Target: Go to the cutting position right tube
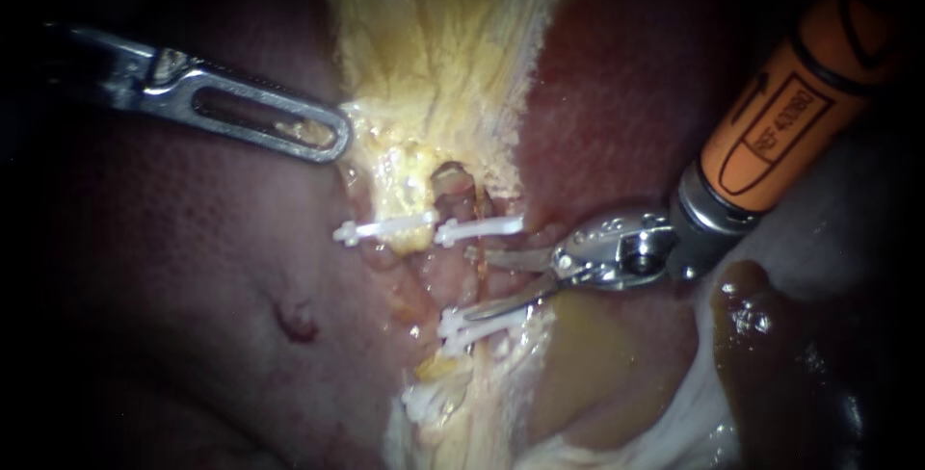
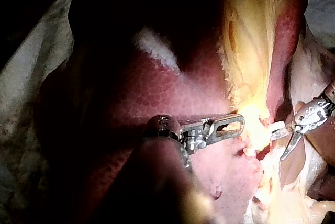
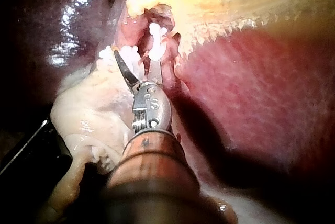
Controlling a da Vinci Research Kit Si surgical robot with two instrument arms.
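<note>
My right instrument (image 1: pixel 479 285) comes in from the upper right with an orange shaft and two thin blades. The blades stand open around the right tube (image 1: pixel 479 273), between an upper white clip (image 1: pixel 477 229) and a lower white clip (image 1: pixel 472 327). Another clip (image 1: pixel 383 229) sits on the left tube. In the right wrist view the open blades (image 3: pixel 136 55) reach to a clip (image 3: pixel 155 43). My left instrument (image 1: pixel 323 135) has windowed jaws shut on yellow tissue (image 1: pixel 385 143) above the clips. The left wrist view shows that same grip (image 2: pixel 235 126).
Red liver (image 1: pixel 173 268) fills the left side, with a small dark spot (image 1: pixel 297 324). More liver (image 1: pixel 617 94) lies behind the right shaft. A dark glossy mass (image 1: pixel 771 345) and pale fatty tissue (image 1: pixel 578 364) lie below the right instrument. More clips (image 1: pixel 429 398) sit lower down.
</note>
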